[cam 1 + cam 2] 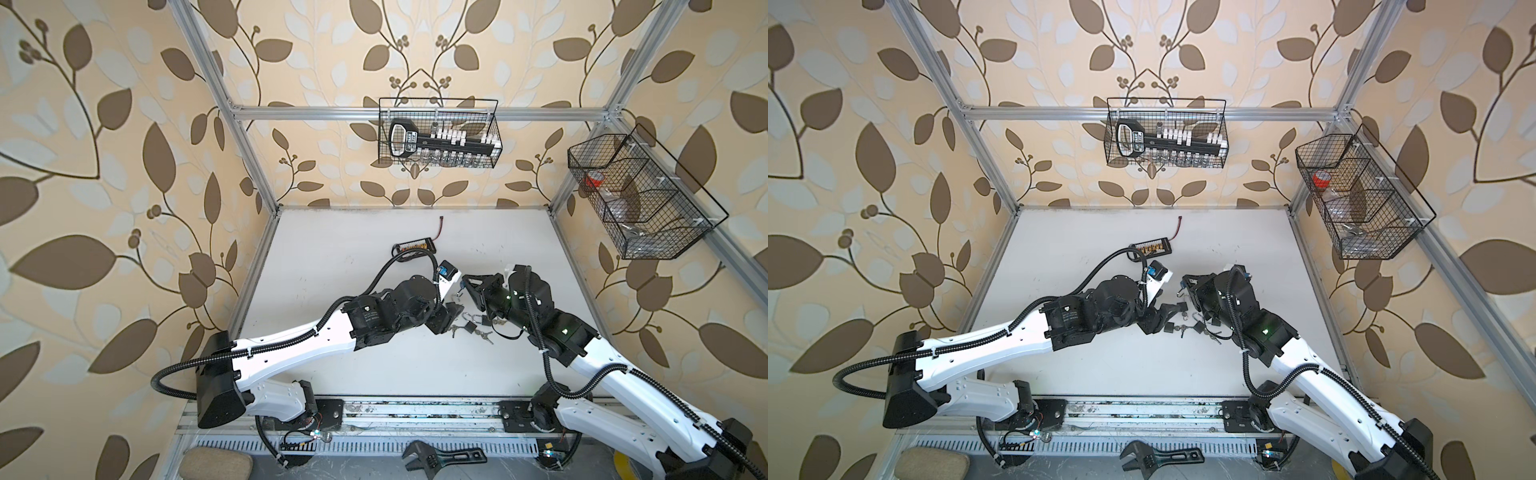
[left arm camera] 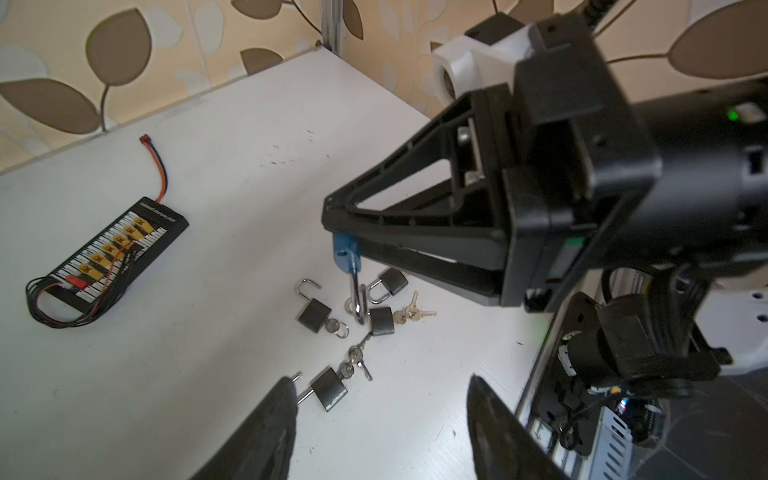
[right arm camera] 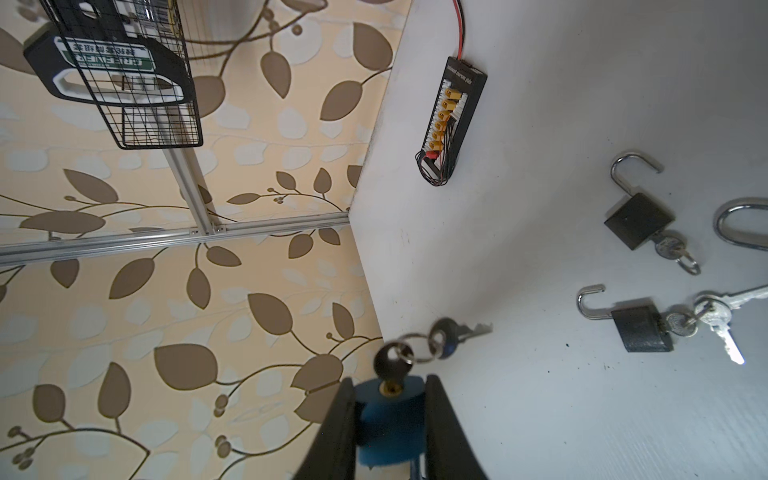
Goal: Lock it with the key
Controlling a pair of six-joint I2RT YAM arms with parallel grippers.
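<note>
Pinching the blue padlock [image 3: 384,424] in the right gripper [image 3: 390,386], aloft over the table [image 1: 332,257], key [image 3: 390,361] already seated. Holding the left gripper [image 2: 382,386] spread and empty above loose black padlocks [image 2: 313,316]. Left to do, judging by the dangling shackle [image 2: 355,291]: pressing home, turning.

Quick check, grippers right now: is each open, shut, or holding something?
Left gripper: open, holding nothing.
Right gripper: closed on the blue padlock, with a key in its keyhole.
</note>
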